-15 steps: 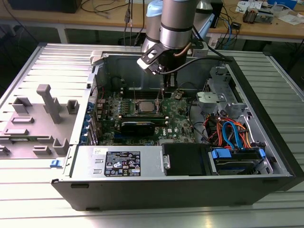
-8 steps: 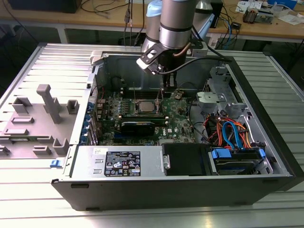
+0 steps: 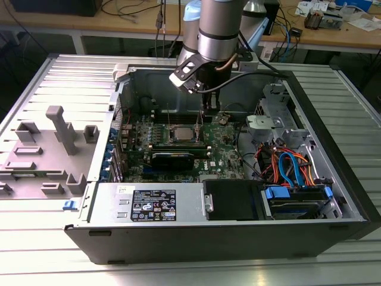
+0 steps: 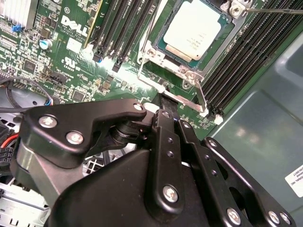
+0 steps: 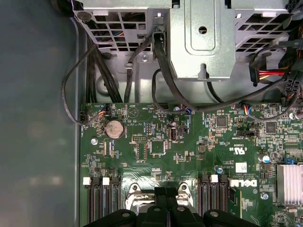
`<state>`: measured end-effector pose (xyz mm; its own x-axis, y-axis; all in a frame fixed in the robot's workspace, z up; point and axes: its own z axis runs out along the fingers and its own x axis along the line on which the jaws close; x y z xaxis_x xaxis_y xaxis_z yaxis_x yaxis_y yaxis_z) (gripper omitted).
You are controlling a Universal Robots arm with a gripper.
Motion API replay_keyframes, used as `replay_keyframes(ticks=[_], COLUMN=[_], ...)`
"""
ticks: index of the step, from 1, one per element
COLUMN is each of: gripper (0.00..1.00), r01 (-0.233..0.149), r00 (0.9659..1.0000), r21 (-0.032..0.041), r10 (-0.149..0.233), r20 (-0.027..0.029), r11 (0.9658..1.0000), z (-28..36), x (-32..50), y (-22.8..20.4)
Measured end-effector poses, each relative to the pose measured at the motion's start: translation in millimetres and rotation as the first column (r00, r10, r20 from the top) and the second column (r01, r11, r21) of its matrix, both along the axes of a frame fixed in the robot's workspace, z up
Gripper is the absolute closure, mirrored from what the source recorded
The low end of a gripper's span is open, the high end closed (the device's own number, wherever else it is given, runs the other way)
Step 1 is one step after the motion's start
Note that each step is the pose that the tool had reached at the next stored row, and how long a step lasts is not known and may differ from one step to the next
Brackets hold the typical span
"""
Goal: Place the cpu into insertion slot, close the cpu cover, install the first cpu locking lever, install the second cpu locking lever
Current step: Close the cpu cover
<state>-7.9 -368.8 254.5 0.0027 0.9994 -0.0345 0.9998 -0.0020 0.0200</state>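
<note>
Closest in the second wrist view: gripper [image 4: 168,100], fingers [image 4: 165,125] pressed together, nothing seen between them, tips just beside the cpu cover [image 4: 152,66]. Beyond, cpu [image 4: 194,27] seated flat in the insertion slot [image 4: 156,47], cover lying round it. First wrist view: fingertips [image 5: 160,208] closed over the socket's edge, green motherboard [image 5: 156,151] beyond. Exterior view: gripper at two o'clock from the cpu, thin locking levers [image 3: 168,118] upright.

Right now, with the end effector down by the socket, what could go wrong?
The end effector hangs right beside a thin locking lever; a slip might bend it. The cpu looks not yet locked down, so a knock there could shift it. Memory slots flank it closely and could get scraped.
</note>
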Motion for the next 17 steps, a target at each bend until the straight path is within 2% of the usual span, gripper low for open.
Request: replay_keyframes(ticks=[17], gripper=[0.89], r01=[0.0], r00=[1.0], r21=[0.0001], r10=[0.0], r20=[0.0], r11=[1.0], z=[-0.1], x=[-5.7], y=[0.0])
